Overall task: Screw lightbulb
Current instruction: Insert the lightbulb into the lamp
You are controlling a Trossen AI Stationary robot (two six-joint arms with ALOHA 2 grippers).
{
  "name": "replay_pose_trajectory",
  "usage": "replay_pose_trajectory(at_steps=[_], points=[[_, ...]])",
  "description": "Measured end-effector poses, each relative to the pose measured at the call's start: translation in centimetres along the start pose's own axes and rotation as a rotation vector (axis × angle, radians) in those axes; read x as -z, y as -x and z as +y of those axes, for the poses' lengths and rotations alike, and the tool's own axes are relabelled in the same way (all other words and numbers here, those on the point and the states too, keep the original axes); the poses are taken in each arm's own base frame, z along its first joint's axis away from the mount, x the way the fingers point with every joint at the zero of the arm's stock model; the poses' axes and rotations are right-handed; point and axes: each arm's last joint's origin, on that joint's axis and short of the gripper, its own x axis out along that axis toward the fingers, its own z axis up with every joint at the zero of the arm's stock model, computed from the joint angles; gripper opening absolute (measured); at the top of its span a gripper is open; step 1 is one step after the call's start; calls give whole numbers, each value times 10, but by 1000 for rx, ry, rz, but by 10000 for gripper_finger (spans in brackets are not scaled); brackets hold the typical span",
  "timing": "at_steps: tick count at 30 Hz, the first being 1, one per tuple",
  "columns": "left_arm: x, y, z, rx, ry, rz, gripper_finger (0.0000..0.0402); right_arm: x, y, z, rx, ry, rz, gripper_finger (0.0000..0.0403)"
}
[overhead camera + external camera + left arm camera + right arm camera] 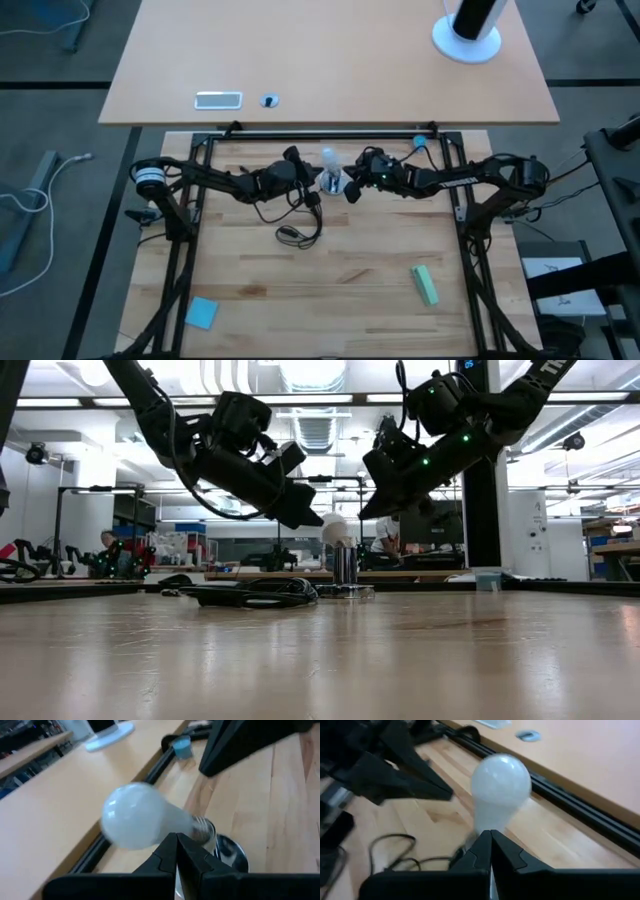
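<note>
The lightbulb (328, 160) leans towards the back in the round silver socket (332, 183) just above the middle of the high view, on the wooden table (360, 290); the left end effector (312, 178) sits just left of it, fingers pressed together, gripping nothing; the right end effector (350, 184) sits just right of it, likewise closed and empty; a black cord (300, 232) curls below the socket.
</note>
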Motion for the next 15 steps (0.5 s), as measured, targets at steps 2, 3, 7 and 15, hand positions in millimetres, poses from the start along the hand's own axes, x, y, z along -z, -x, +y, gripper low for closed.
replay_pose_trajectory(at_steps=[2,3,7,15], points=[[1,1,-1,8,2,23,0,2,0,-3,43,9,17,0],[2,2,-1,10,6,32,0,2,-1,-5,53,11,25,0],[6,5,0,0,-2,112,0,4,-1,-9,69,14,49,0],[8,28,12,-102,-30,274,0,6,-1,-9,31,1,75,0]])
